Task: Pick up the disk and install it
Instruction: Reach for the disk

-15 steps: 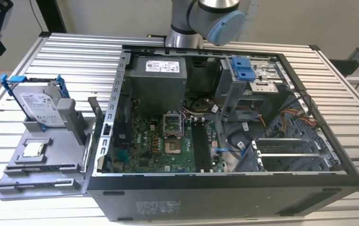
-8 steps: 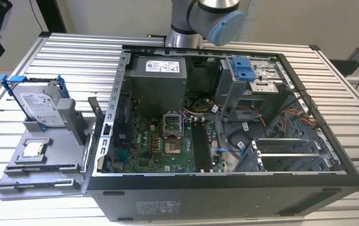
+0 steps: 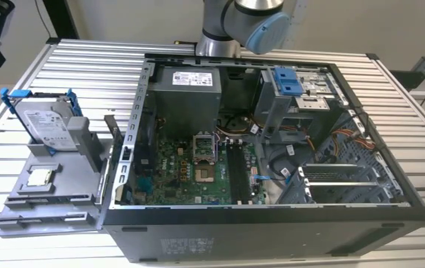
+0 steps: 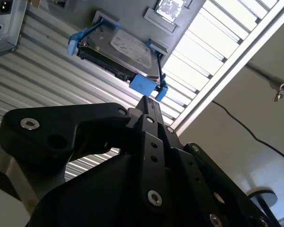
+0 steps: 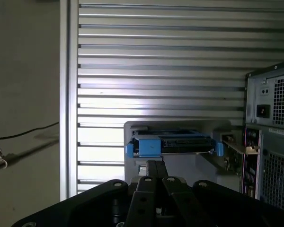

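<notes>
Pointing its tips toward the task's object, the black two-finger gripper has its fingers pressed together with nothing between them. It hangs in the air, apart from everything below. In both wrist views the closed tips line up with the near blue end of the disk, a flat rectangular silver-grey metal hard drive with a white label and a blue plastic carrier rail.

In the exterior view the disk stands on edge and leans back in a slot of a light grey plastic fixture tray. The tray lies on the slatted aluminium table, just beside the open dark computer case, on the exterior view's left.

The disk will likely handle as a stiff, dense slab, heavy for its size. Its bare metal faces look smooth and could slip between hard fingers. The blue rail looks thin and springy, so a pull on a corner tab may flex it rather than lift the drive. A pinch across the thin body at the middle of the free upper end seems the surest hold. Knocks should be avoided, since a drive is delicate inside.
</notes>
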You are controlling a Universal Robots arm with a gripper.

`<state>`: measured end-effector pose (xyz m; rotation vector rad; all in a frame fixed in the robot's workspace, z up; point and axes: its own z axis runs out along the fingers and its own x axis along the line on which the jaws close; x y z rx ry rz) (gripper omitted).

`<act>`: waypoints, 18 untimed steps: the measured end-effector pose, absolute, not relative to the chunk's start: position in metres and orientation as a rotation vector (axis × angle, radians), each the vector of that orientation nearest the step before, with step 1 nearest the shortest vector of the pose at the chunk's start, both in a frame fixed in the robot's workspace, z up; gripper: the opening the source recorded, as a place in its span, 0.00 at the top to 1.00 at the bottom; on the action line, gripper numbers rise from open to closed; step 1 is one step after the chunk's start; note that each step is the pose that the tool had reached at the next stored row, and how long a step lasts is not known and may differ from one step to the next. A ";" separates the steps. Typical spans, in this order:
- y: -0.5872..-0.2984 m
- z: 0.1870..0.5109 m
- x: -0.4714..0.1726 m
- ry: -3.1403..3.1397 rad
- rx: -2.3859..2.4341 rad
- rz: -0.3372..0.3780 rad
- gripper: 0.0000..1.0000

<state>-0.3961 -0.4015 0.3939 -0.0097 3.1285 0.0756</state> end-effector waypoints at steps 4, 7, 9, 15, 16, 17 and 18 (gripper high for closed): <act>-0.401 0.394 -0.396 3.129 -0.014 0.076 1.00; -0.401 0.394 -0.396 3.129 -0.015 0.076 1.00; -0.401 0.394 -0.396 3.129 -0.016 0.076 1.00; -0.401 0.394 -0.396 3.129 -0.036 0.076 1.00; -0.401 0.394 -0.396 3.129 -0.042 0.076 1.00; -0.401 0.394 -0.396 3.129 -0.048 0.076 1.00; -0.401 0.394 -0.396 3.129 -0.057 0.076 1.00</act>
